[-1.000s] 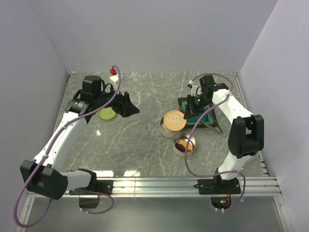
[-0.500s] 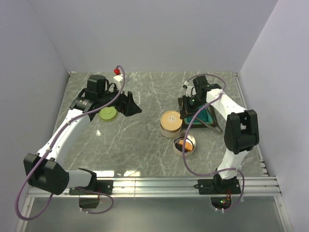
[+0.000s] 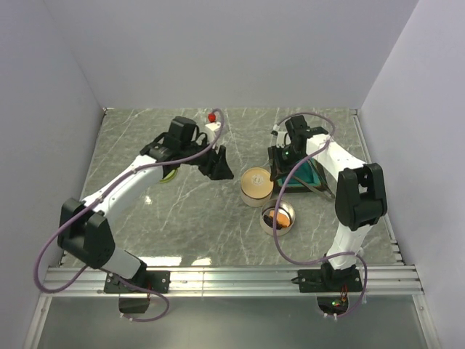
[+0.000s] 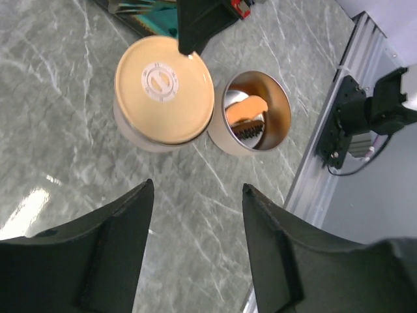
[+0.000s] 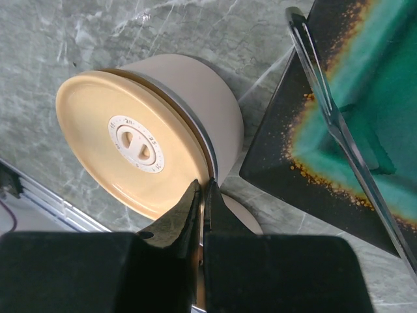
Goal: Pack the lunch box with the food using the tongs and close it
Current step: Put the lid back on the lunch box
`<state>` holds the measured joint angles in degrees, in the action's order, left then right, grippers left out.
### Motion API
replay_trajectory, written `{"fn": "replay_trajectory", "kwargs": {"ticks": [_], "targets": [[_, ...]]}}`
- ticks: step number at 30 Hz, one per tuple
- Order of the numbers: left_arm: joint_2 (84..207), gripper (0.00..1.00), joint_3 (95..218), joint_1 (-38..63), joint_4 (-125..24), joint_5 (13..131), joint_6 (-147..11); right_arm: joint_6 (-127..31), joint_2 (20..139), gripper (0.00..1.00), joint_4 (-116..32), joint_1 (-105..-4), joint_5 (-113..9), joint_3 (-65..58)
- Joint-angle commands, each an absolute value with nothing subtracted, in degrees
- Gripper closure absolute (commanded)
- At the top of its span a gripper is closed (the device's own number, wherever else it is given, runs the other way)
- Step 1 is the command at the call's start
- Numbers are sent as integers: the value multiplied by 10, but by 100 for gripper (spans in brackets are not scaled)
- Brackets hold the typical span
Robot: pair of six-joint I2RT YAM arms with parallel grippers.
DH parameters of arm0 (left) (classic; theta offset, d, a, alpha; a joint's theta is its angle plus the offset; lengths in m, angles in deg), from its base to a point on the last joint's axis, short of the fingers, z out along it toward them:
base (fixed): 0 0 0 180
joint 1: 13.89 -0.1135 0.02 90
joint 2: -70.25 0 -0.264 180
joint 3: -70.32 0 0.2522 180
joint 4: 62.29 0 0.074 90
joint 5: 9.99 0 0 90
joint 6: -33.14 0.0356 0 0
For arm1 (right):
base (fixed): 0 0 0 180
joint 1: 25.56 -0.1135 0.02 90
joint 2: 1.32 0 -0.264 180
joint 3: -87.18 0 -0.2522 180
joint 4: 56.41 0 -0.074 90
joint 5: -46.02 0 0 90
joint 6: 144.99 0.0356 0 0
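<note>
The lunch box is two round tins side by side. One tin [image 3: 256,183] [image 4: 163,91] [image 5: 140,147] wears a beige lid. The other tin [image 3: 277,217] [image 4: 251,117] stands open with orange food [image 4: 246,109] and a brown piece inside. My left gripper [image 3: 218,166] [image 4: 199,189] hovers just left of the lidded tin, open and holding nothing. My right gripper [image 3: 278,169] [image 5: 203,186] is shut and holds nothing, its tips at the lidded tin's right rim. The silver tongs [image 5: 332,111] [image 3: 314,189] lie across the teal tray [image 3: 309,177] [image 5: 352,78].
A green lid [image 3: 167,175] lies at the left, partly under my left arm. Grey walls close in the marble table on three sides. An aluminium rail [image 3: 240,276] runs along the near edge.
My left arm has swung right, away from the green lid and toward the tins, and its jaws have narrowed. The right gripper has shifted slightly left, still shut.
</note>
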<state>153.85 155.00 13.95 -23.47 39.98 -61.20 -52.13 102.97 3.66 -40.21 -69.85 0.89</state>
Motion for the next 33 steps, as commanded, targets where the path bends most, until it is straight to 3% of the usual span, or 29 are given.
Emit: {"fn": "replay_trajectory", "kwargs": {"ticks": [1,5,10,33], "targets": [[1577,42,1599,158,-283,440,-633,-532,1033,100,31,-417,-661,17],[1622,51,1624,192,-300,463,-631,-534,1041,100,34,-421,-647,21],[1675,70,1647,225,-313,482,-629,-536,1044,100,36,-423,-638,16],[1840,90,1714,257,-314,539,-676,-545,1055,100,56,-423,-638,13]]}}
